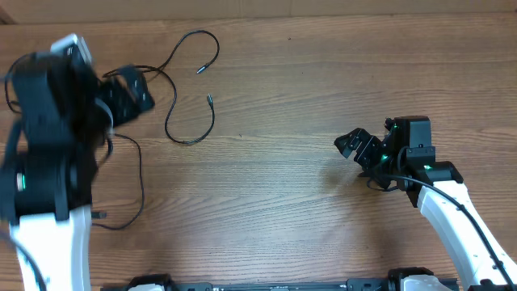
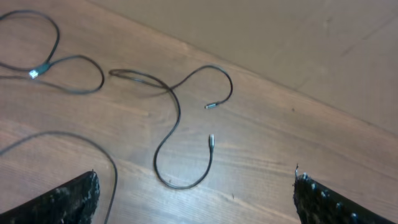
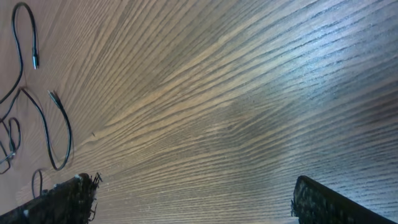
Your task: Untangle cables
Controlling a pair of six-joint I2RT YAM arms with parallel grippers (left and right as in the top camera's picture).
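1. While both grippers hang spread wide and empty over the wooden table (image 1: 323,234), the step in hand looks like choosing which strand to pull free next.
2. The left gripper (image 2: 196,182) sits above the cables at the table's left. The right gripper (image 3: 194,185) is well apart, over bare wood on the right.
3. The S-shaped cable (image 2: 178,115), with two silvery plugs, lies nearly free. I would pinch it mid-run, not at a plug, and draw it rightward, away from the rest.
4. The looped cable (image 2: 87,65) with the bright connector (image 2: 34,73) crosses itself, so it should be lifted slowly to keep anything from snagging.
5. Seen from overhead, the left arm (image 1: 48,121) covers the spot where several strands meet. Whether the S-shaped cable touches the looped one is unclear.
6. The long strand (image 1: 139,182) runs off the left wrist view's edge.
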